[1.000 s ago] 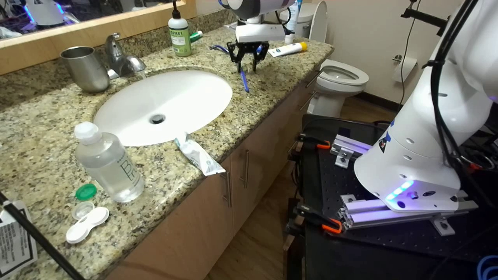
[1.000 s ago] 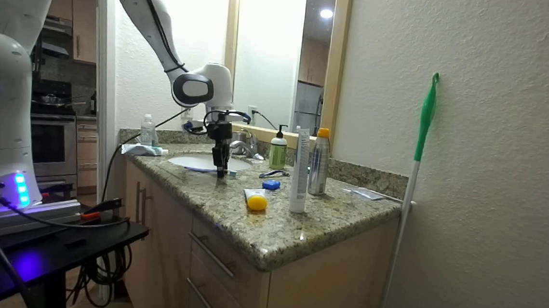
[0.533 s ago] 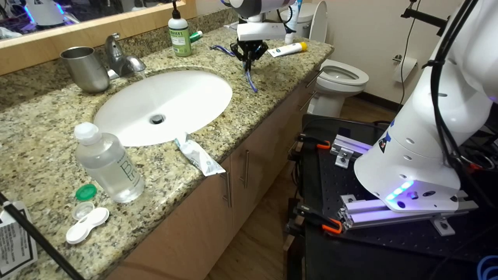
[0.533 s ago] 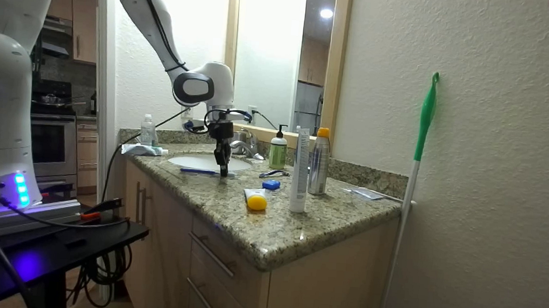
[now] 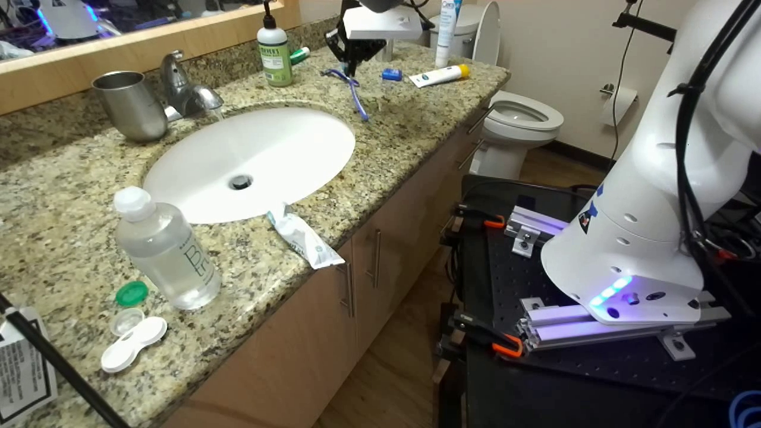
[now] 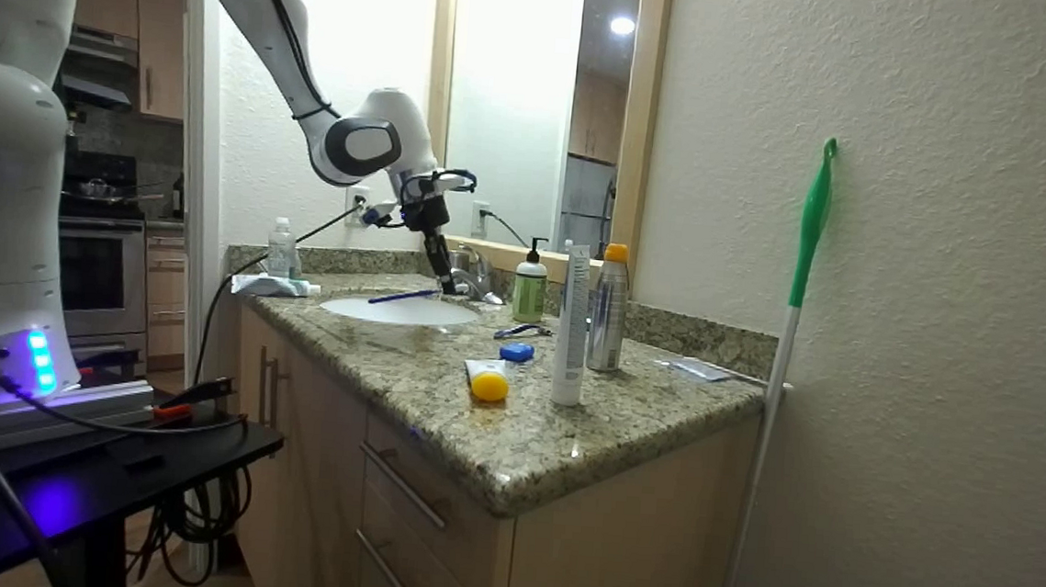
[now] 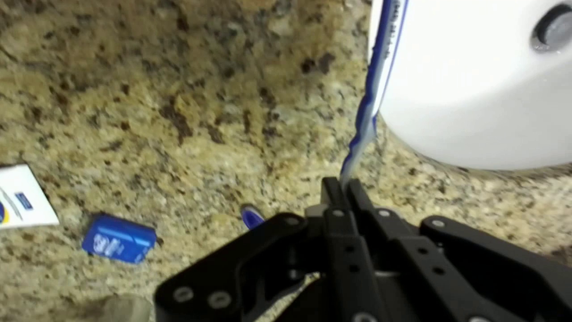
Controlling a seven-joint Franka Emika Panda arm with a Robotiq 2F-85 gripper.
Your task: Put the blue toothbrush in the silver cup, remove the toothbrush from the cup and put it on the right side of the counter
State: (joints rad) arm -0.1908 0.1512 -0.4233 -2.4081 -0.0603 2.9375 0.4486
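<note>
Clearly, the pincer (image 7: 343, 185) is pinched tight on the blue toothbrush (image 7: 373, 71), whose lettered length juts out ahead of it and, in the wrist view, crosses the edge of the sink (image 7: 469, 112). In both exterior views the toothbrush slants down from the pincer. The silver cup (image 5: 131, 107) stands beside the faucet (image 5: 181, 98), well apart from both.

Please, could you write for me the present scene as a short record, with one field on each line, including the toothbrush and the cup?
Effector: gripper, closed
Held: blue toothbrush, handle jutting out to one side
Cup: silver cup, standing on the counter beside the faucet
Cup bottom inside: not visible
Soap: pump bottle, upright
Lying down: yellow-capped tube
Stage: toothbrush held, not in the cup
</note>
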